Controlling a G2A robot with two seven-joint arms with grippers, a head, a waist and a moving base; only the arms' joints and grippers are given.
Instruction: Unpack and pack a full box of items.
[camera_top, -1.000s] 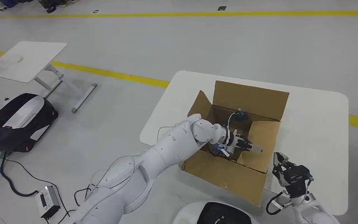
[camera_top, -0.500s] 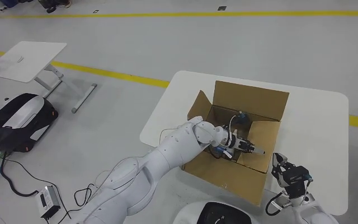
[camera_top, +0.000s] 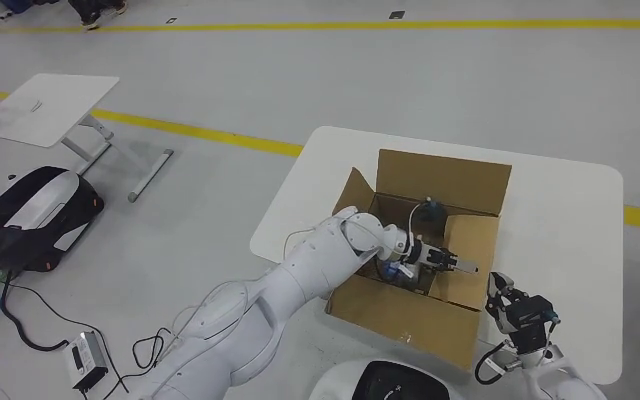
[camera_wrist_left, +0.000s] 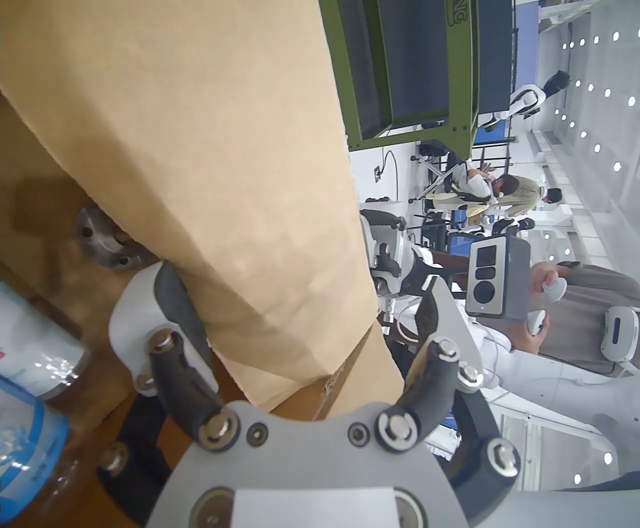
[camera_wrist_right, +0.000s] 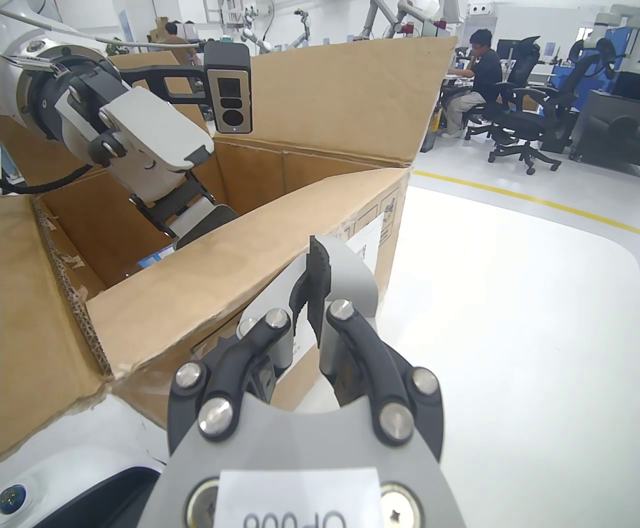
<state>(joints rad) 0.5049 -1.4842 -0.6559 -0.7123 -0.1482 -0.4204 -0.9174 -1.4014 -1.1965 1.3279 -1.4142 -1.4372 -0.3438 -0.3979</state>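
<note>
An open cardboard box (camera_top: 445, 180) stands on the white table (camera_top: 570, 210). My left gripper (camera_top: 462, 266) is inside it at the right-hand flap (camera_top: 472, 240). In the left wrist view the gripper (camera_wrist_left: 300, 310) is open and straddles that flap (camera_wrist_left: 225, 175), one finger (camera_wrist_left: 172, 295) inside the box and the other outside. Down in the box lie a grey metal flange (camera_wrist_left: 100, 240) and a clear bottle with a blue and white label (camera_wrist_left: 35, 350). My right gripper (camera_wrist_right: 312, 280) is shut and empty, just outside the box's near right corner (camera_wrist_right: 250, 280).
Bare table top (camera_wrist_right: 500, 325) stretches to the right of the box. The box's tall back flap (camera_wrist_right: 310, 135) stands upright. On the floor to the left are a low white side table (camera_top: 55, 105) and a black and white device (camera_top: 40, 215).
My left gripper has barely moved, still at the right-hand flap. The box has shifted slightly. The right arm has barely moved.
</note>
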